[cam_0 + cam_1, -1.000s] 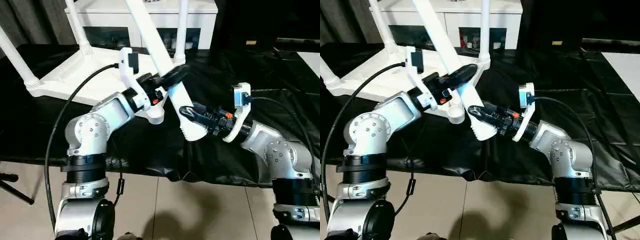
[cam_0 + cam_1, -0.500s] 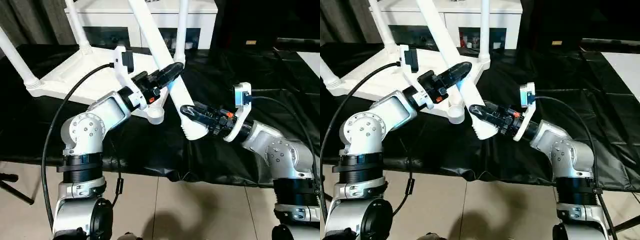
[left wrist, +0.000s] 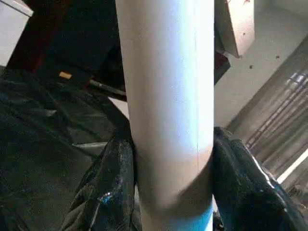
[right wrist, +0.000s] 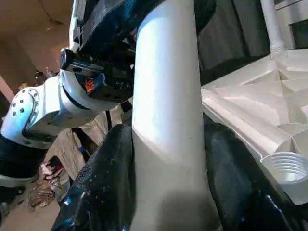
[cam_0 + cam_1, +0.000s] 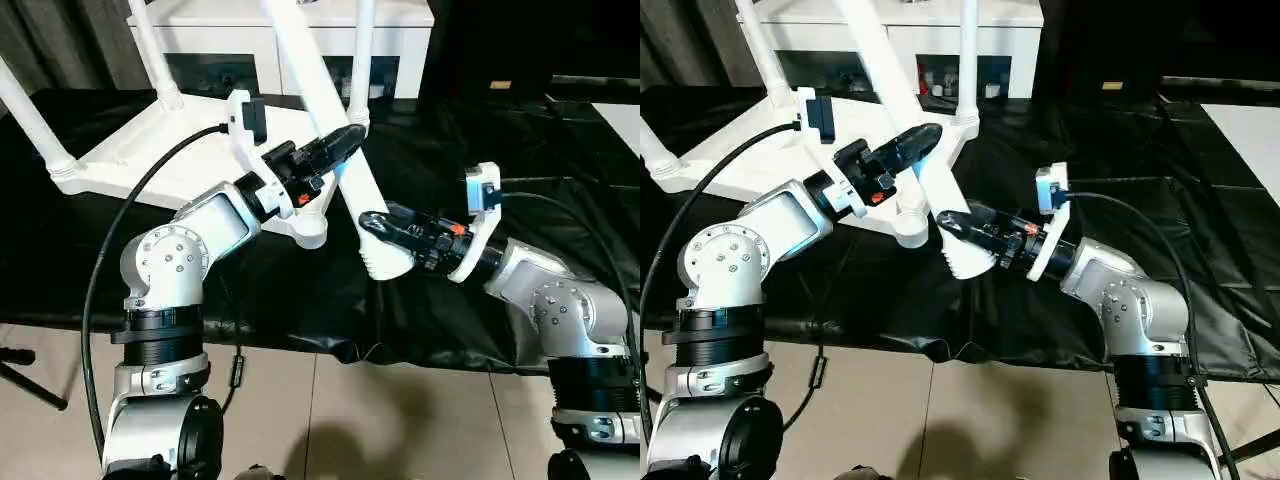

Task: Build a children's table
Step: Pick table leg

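Nearest the robot, the right gripper (image 5: 378,224) has its two black fingers clamped on the threaded lower end of a long tapered white plastic tube leg (image 5: 340,165). In the right wrist view the fingers (image 4: 101,192) press against both sides of the tube. The leg is loose from the table and tilted, rising from the right gripper up and back toward the robot's left, above a black plastic sheet (image 5: 470,150) that covers the work surface.

Higher on the same leg, the left gripper (image 5: 340,143) is closed around the shaft; the left wrist view shows its fingers (image 3: 103,192) touching the tube on either side.

Just beside the leg's lower part is an open round corner socket (image 5: 310,232) of the white plastic rectangular tabletop (image 5: 180,150), which lies upside down on the sheet, ribbed underside up. Three further white tube legs (image 5: 155,50) stand upright in its other corner sockets.

Behind the tabletop stands a white cabinet with glass doors (image 5: 225,40).
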